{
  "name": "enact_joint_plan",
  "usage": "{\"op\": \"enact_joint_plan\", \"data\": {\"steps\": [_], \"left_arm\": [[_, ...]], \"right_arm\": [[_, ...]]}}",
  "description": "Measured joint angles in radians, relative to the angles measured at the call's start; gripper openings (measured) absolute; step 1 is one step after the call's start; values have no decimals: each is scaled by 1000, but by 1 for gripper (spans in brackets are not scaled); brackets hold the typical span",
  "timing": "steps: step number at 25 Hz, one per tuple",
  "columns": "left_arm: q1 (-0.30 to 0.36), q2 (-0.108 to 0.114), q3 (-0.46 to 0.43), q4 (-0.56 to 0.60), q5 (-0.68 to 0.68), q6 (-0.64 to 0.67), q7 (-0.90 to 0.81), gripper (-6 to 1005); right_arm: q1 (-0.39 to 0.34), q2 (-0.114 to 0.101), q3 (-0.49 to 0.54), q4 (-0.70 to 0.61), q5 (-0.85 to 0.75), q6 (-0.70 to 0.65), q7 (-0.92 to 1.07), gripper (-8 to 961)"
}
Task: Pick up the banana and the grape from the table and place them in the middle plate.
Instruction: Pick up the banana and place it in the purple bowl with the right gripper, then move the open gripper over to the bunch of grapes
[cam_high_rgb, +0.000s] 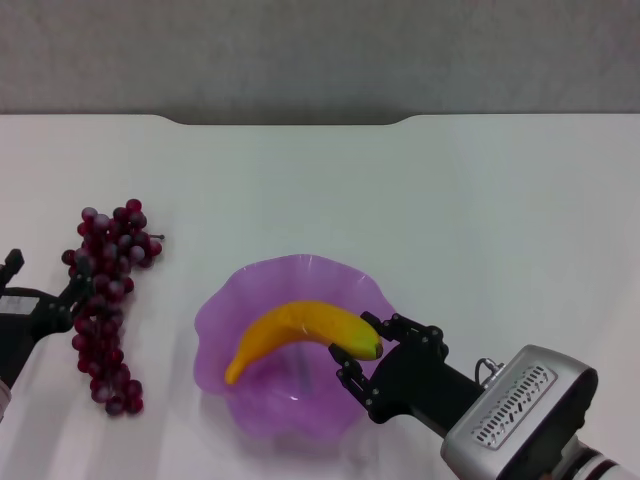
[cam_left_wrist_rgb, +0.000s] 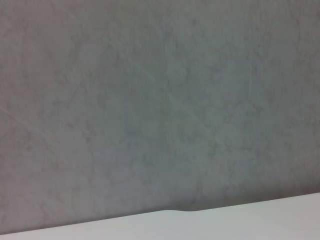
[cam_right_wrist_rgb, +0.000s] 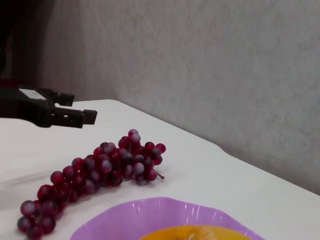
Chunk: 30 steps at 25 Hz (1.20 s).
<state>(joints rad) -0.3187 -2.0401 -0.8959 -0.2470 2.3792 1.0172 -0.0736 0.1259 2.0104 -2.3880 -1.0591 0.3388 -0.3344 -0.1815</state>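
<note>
banana (cam_high_rgb: 300, 332) above middle plate (cam_high_rgb: 222, 310) — right gripper (cam_high_rgb: 362, 350) at its tip

Banana (cam_high_rgb: 300, 332): yellow-orange and curved, with a greenish tip. It is in the air over the purple plate, its greenish tip toward the robot's right and its other end toward the left, nearer the robot.

Grape (cam_high_rgb: 107, 300): a long bunch of small dark red-purple balls, some a bit frosty. It lies flat on the worktop, to the left of the plate and not touching it.

Middle plate (cam_high_rgb: 215, 310): see-through purple with a wavy rim. It sits on the worktop, near the robot.

Worktop (cam_high_rgb: 480, 220): plain white and smooth, with a notch in its far edge.
</note>
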Motion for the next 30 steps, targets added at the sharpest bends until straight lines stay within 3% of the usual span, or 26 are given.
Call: {"op": "enact_joint_plan", "data": {"steps": [6,15,22,30], "left_arm": [[1,0,-1,0,0,17,0,861],[12,0,-2,0,-11,40,0,860],[12,0,-2,0,-12,37,0,860],[11,0,-1,0,-12,30,0,860]], "right_arm": [[7,-1,1,-4,0,28,16,584],[23,-1,21,-10,0,65,42,771],[34,-5,134,-105,-25,57,4,894],[-13,-2,310,-252,-24,32,-160,744]]}}
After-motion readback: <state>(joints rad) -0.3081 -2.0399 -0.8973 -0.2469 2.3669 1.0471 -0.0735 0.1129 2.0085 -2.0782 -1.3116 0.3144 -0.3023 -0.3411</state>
